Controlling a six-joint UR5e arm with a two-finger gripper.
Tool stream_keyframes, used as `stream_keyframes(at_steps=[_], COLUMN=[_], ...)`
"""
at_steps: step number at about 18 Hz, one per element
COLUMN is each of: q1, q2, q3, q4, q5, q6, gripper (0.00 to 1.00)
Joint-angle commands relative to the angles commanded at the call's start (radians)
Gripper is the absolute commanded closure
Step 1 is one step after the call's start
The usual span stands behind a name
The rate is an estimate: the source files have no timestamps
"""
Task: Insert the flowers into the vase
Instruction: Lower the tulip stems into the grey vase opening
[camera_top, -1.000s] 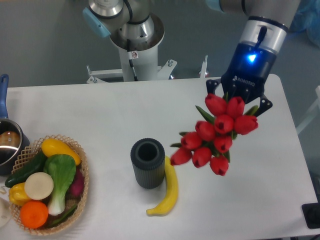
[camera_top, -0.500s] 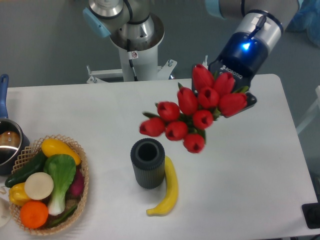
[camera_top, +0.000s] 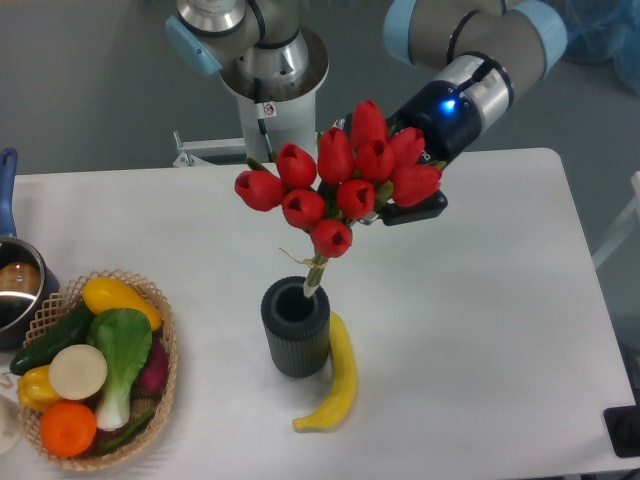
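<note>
Here the flowers (camera_top: 335, 185) hang tilted in front of the pincer (camera_top: 395, 200), red buds spreading to its left, the pale stem end pointing down-left, still above the mouth of the vase (camera_top: 296, 326). The pincer is clamped on the bunch behind the buds. The vase stands well below and left of the pincer on the bench (camera_top: 500, 330), a banana (camera_top: 335, 380) touching its right side.

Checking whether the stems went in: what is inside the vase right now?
The pale stem ends of the flowers are still above the mouth of the vase, not yet inside.
</note>
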Motion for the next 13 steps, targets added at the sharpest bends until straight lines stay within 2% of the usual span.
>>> stream_keyframes(at_steps=[13], q1=[-0.008], q2=[-0.009], q3=[-0.077], q4=[0.002], q5=[0.002], q6=[0.124], gripper=[0.96])
